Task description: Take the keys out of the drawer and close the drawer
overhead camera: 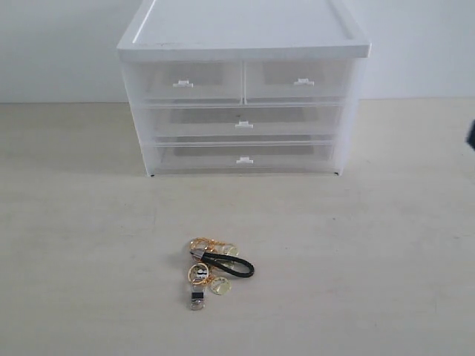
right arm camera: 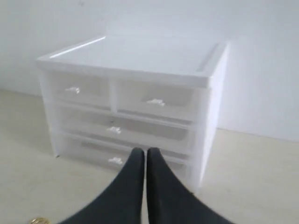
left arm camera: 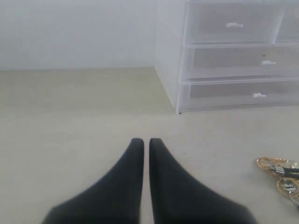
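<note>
The keys point(overhead camera: 211, 268), gold rings and tags with a black loop strap and a silver fob, lie on the table in front of the cabinet; their gold rings point(left arm camera: 279, 170) also show at the edge of the left wrist view. The drawer point(overhead camera: 189, 81), upper left of the cabinet, sits flush and closed with its small tab handle point(overhead camera: 182, 84). My left gripper point(left arm camera: 145, 141) is shut and empty, well above bare table left of the keys. My right gripper point(right arm camera: 144, 151) is shut and empty, facing the cabinet's front from the right.
The white cabinet point(overhead camera: 245, 44) stands at the back against a white wall, with the matching right half-width drawer point(overhead camera: 297, 79) and two full-width drawers point(overhead camera: 243, 122) below, all closed. A dark bit of the right arm point(overhead camera: 470, 136) shows at the exterior view's right edge.
</note>
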Robot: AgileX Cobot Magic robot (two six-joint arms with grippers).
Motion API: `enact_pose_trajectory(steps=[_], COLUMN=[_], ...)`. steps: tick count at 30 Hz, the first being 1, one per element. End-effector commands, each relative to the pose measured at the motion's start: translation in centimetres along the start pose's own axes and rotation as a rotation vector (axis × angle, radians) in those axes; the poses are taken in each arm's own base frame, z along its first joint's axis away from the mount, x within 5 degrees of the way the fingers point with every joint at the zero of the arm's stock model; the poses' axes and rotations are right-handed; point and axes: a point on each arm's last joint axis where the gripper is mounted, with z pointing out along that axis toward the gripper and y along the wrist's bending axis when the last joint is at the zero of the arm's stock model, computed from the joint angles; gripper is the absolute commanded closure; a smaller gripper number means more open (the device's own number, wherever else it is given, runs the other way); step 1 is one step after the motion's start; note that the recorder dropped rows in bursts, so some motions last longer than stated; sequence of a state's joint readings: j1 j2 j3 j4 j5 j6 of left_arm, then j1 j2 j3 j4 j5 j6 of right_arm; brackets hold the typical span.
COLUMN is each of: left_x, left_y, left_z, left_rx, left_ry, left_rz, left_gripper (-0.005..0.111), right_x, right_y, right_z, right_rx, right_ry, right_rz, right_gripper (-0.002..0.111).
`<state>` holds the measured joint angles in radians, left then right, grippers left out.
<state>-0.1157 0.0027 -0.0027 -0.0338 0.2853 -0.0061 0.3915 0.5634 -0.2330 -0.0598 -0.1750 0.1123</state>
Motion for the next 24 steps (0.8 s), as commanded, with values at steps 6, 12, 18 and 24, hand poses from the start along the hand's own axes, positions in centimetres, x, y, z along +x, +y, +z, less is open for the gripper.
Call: enact_pose_trajectory(steps=[6, 12, 18, 24], left_x=[0.1, 0.1, 0.1, 0.1], left_y=[0.0, 0.0, 0.0, 0.0], left_z=[0.0, 0.0, 0.0, 0.0], left_rx=[-0.002, -0.002, -0.002, -0.002], left_ry=[0.000, 0.000, 0.000, 0.000], left_rz=[-0.007, -0.007, -0.007, -0.007], left_gripper=[0.103, 0.103, 0.103, 0.103], right_x=[3.5, 4.1, 5.5, 7.5], right_y=[-1.6, -1.7, -2.4, -2.9], right_z=[-5.4, -6.5, -6.5, -6.7], right_rx=[0.194, 0.245, 0.372, 0.475], right_ry=[-0.219, -0.300, -0.150, 0.083], right_rz=[0.067, 0.100, 0.111, 0.052], right_gripper=[0.108, 0.108, 0.108, 0.108])
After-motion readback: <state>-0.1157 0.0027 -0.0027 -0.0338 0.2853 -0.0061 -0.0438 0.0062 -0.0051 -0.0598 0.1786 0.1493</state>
